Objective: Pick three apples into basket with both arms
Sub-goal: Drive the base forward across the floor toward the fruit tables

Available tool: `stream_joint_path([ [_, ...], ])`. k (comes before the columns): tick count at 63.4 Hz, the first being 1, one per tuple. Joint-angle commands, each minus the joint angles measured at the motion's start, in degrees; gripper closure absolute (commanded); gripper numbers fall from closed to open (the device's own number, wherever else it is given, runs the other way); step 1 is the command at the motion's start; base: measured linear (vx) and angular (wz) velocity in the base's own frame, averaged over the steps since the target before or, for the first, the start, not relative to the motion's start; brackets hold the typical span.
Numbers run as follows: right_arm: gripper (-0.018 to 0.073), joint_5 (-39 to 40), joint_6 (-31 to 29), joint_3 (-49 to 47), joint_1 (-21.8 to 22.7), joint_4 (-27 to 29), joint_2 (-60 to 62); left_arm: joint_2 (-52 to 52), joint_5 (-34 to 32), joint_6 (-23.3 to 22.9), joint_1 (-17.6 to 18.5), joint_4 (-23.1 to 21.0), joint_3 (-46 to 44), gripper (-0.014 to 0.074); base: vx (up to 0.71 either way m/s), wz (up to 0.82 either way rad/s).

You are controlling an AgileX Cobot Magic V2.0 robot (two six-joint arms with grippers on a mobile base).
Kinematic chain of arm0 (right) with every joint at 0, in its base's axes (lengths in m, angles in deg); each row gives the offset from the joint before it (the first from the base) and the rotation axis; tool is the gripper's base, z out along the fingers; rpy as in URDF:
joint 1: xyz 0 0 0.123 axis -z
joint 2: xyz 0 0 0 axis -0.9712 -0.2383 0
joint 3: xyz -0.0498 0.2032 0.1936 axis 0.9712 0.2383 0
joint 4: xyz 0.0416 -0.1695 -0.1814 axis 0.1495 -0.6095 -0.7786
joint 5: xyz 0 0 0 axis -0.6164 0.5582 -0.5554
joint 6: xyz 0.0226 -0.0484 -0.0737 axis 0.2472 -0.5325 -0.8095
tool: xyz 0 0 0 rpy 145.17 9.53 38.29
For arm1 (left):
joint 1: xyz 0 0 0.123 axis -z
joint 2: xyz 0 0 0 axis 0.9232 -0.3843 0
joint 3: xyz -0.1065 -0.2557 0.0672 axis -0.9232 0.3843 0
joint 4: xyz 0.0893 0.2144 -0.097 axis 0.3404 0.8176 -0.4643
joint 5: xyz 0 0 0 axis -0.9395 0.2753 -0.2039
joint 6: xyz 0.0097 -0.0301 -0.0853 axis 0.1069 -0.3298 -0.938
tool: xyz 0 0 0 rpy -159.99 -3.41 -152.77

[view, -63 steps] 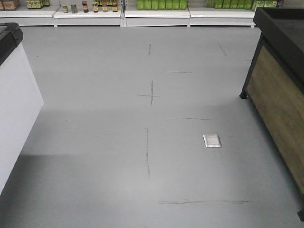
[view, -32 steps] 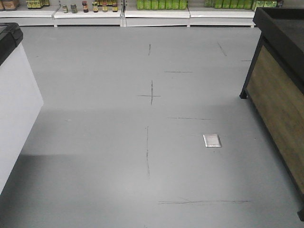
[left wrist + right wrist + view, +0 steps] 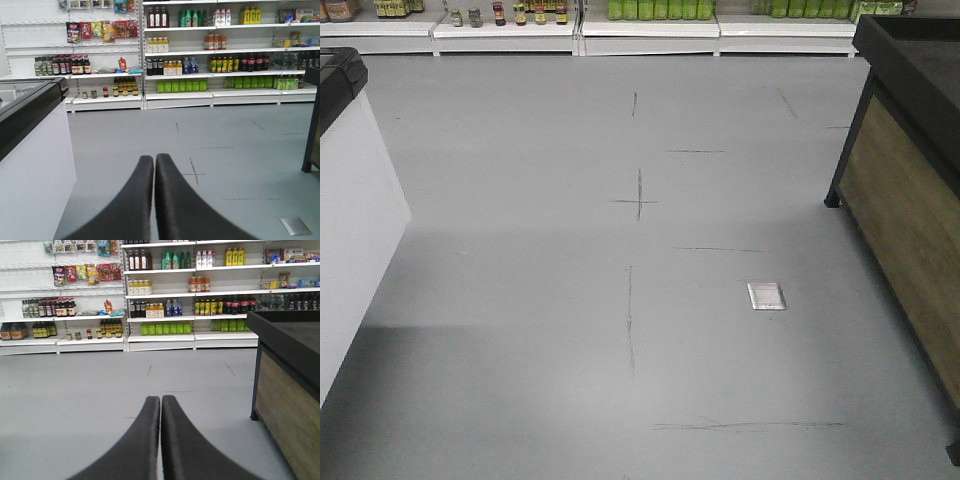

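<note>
Nearest the wrist cameras, the left gripper (image 3: 154,162) and the right gripper (image 3: 160,401) were each seen pressed together, nothing held. Ahead, grey floor (image 3: 520,150) was shown between a white chest cabinet (image 3: 35,165) and a wood-sided stand (image 3: 287,400) (its top cut off at the frame edge). The step was judged an approach: the fruit should be neared squarely before either gripper is spread. Farther off, stocked shelves (image 3: 200,50) were made out. No apples and no basket were found in any view

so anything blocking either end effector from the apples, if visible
No apples or basket show, so that can't be judged. Only bare floor lies ahead of the left end effector and right end effector, both shut.
</note>
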Motion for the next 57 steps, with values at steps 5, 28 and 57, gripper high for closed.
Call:
stream_joint_path([
  [5,0.0568,4.2,-0.5,0.6,0.4,-0.1,0.1,0.9,-3.9,-0.2,0.1,-0.5,0.2,0.0603,0.02,-0.01],
  [28,0.0568,4.2,-0.5,0.6,0.4,-0.1,0.1,0.9,-3.9,-0.2,0.1,-0.5,0.2,0.0603,0.08,0.01],
  [57,0.0568,4.2,-0.5,0.6,0.4,-0.1,0.1,0.9,-3.9,-0.2,0.1,-0.5,0.2,0.0603,0.18,-0.07],
])
